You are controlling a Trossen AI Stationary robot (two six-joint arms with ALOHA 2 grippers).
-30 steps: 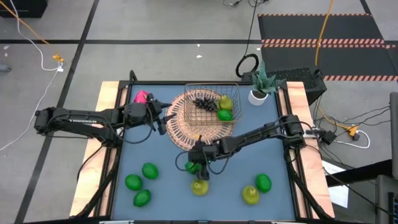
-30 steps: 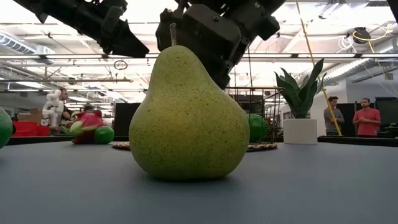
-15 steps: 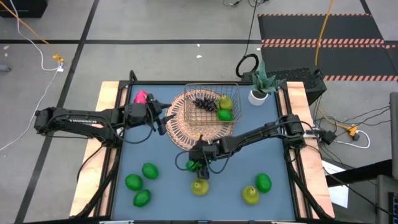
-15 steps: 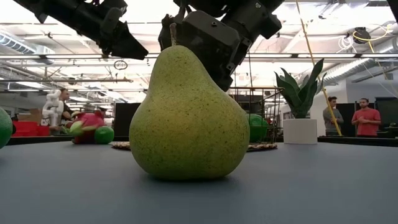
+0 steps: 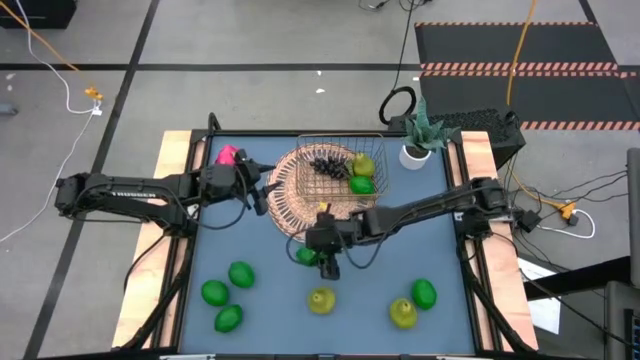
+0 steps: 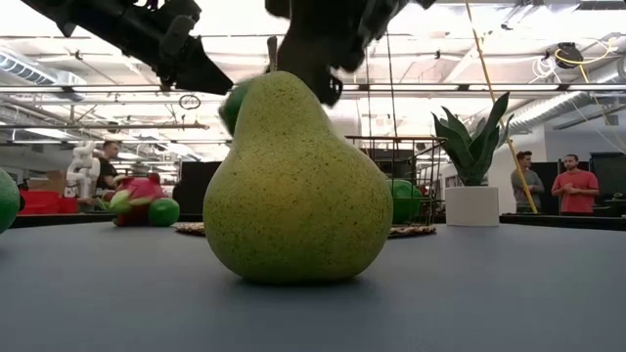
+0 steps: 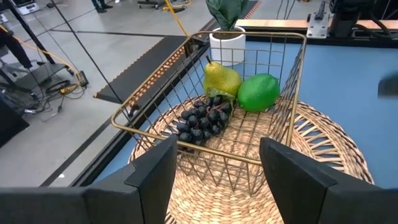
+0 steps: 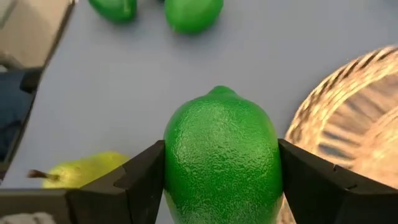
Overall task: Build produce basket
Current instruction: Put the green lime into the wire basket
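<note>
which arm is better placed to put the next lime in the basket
Likely the right: its gripper is shut on a lime beside the wicker mat under the basket. The left gripper is open and empty.

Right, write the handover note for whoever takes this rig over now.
Right gripper: shut on a lime, lifted off the table near the wicker mat.
Left gripper: open, empty, waiting at the basket.
Done: grape bunch, one pear and one lime in the basket.
Left: held lime, three limes front-left, a lime and two pears at the front, dragon fruit behind the left arm.
</note>
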